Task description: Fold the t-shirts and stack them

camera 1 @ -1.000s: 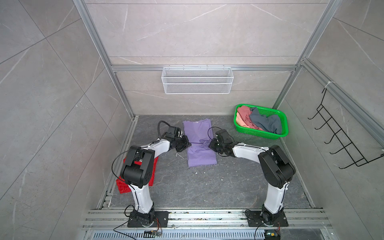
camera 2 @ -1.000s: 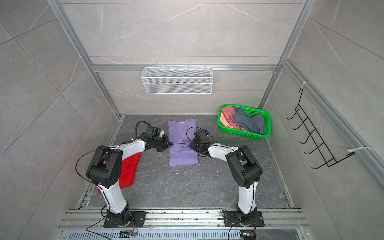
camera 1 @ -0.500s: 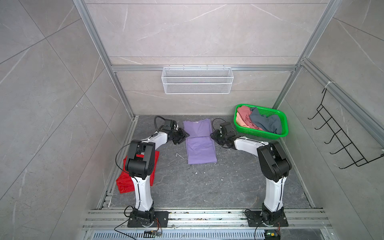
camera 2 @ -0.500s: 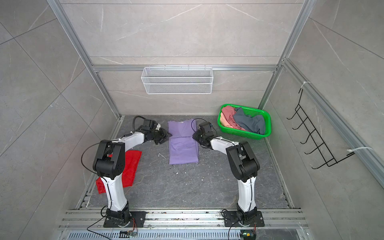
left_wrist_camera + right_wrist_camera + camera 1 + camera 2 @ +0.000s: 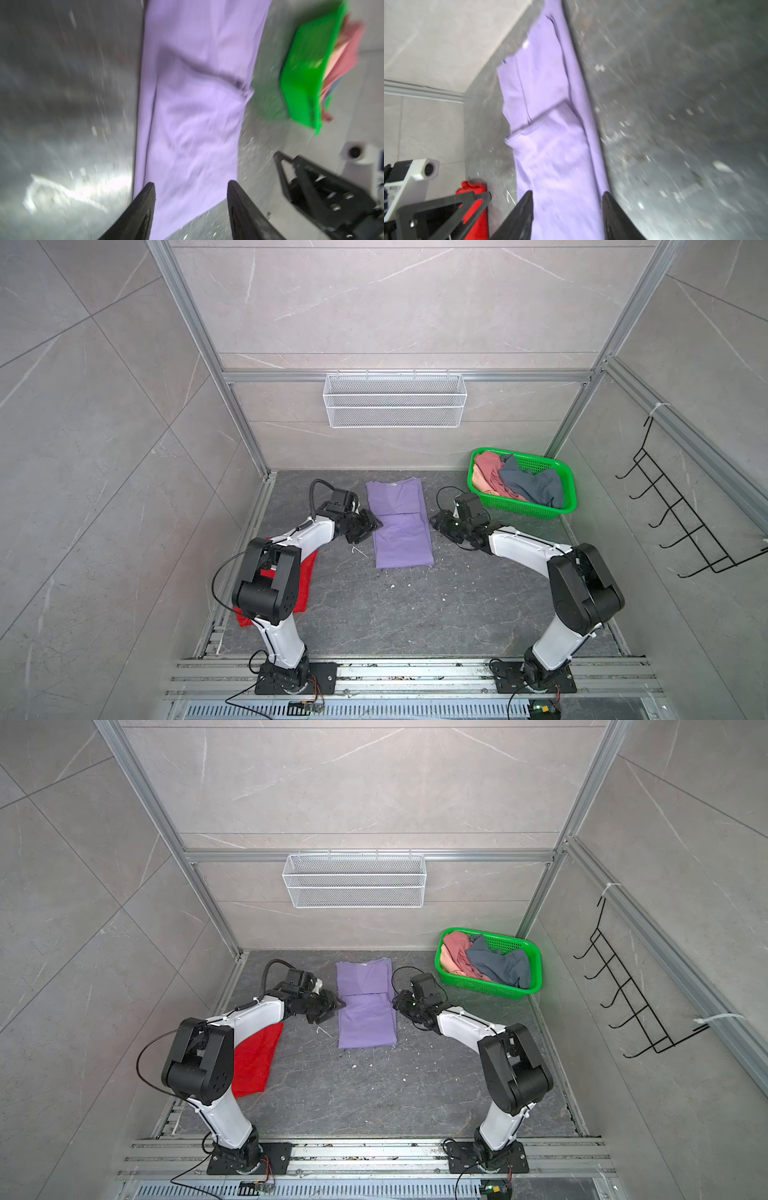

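Roughly midway, I reckon: red tee [image 5: 255,1060] folded, lavender tee [image 5: 401,531] beside it half-folded, other tees [image 5: 528,487] in basket [image 5: 532,511], both jaws parted, empty.

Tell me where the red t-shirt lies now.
In both top views the red t-shirt lies on the left of the floor, partly behind the left arm, left of the lavender t-shirt.

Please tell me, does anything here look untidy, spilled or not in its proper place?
Small white scraps and crumbs lie scattered on the dark table, around the near end of the lavender t-shirt. They look like litter. Nothing else stands out.
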Robot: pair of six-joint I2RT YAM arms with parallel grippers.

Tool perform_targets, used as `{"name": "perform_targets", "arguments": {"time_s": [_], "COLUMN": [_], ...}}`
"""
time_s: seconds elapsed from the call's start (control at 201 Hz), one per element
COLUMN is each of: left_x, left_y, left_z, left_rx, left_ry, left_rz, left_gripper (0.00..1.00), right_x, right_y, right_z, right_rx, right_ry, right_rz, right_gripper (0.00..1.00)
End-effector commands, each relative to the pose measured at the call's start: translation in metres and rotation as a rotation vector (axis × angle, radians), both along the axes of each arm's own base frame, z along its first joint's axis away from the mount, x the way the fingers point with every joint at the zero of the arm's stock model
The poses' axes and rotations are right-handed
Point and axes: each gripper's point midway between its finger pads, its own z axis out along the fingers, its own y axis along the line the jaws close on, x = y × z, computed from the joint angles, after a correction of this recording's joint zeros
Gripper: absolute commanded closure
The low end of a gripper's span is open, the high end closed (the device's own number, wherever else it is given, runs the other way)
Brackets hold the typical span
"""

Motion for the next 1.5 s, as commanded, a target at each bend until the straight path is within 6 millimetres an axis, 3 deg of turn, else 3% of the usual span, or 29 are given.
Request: {"name": "perform_targets", "arguments": {"time_s": [0.0, 0.169, 0.289, 0.558, 0.712, 0.812, 0.931, 1.006, 1.095, 1.12, 1.2, 1.3, 1.499], "left_x": [-0.035, -0.070, -0.081, -0.073, -0.067, -0.062, -0.059, -0.057, -0.058, -0.058, -0.065, -0.083, -0.154], "left_y": [0.003, 0.010, 0.009, -0.005, -0.001, -0.004, -0.010, -0.011, -0.011, -0.010, -0.006, -0.005, 0.002], "left_z": [-0.006, -0.022, -0.033, -0.049, -0.059, -0.065, -0.070, -0.071, -0.069, -0.068, -0.062, -0.052, -0.043], "left_rx": [0.056, 0.047, 0.024, -0.099, -0.086, -0.111, -0.148, -0.159, -0.161, -0.157, -0.143, -0.136, 0.032], "left_ry": [0.022, 0.070, 0.097, 0.141, 0.155, 0.162, 0.179, 0.176, 0.169, 0.164, 0.151, 0.139, 0.146], "left_rz": [-0.014, 0.060, 0.073, 0.146, 0.208, 0.230, 0.242, 0.247, 0.245, 0.245, 0.233, 0.204, 0.077], "left_gripper": [0.42, 0.42, 0.42, 0.43, 0.47, 0.54, 0.63, 0.77, 0.96, 1.00, 1.00, 1.00, 1.00], "right_x": [-0.034, -0.066, -0.078, -0.086, -0.083, -0.080, -0.079, -0.078, -0.076, -0.075, -0.079, -0.096, -0.161], "right_y": [-0.001, -0.008, 0.005, 0.023, 0.021, 0.027, 0.026, 0.023, 0.021, 0.022, 0.022, 0.023, 0.022], "right_z": [-0.004, -0.026, -0.042, -0.071, -0.082, -0.087, -0.095, -0.097, -0.094, -0.092, -0.084, -0.074, -0.049], "right_rx": [-0.009, 0.005, 0.051, 0.122, 0.105, 0.120, 0.122, 0.103, 0.072, 0.066, 0.041, -0.003, -0.130], "right_ry": [0.046, 0.118, 0.147, 0.212, 0.221, 0.240, 0.258, 0.246, 0.224, 0.215, 0.189, 0.177, 0.163], "right_rz": [0.066, 0.043, 0.059, -0.008, -0.058, -0.060, -0.088, -0.101, -0.080, -0.070, -0.023, 0.058, 0.202], "right_gripper": [0.43, 0.38, 0.36, 0.32, 0.34, 0.42, 0.67, 0.84, 0.97, 0.99, 1.00, 1.00, 1.00]}}
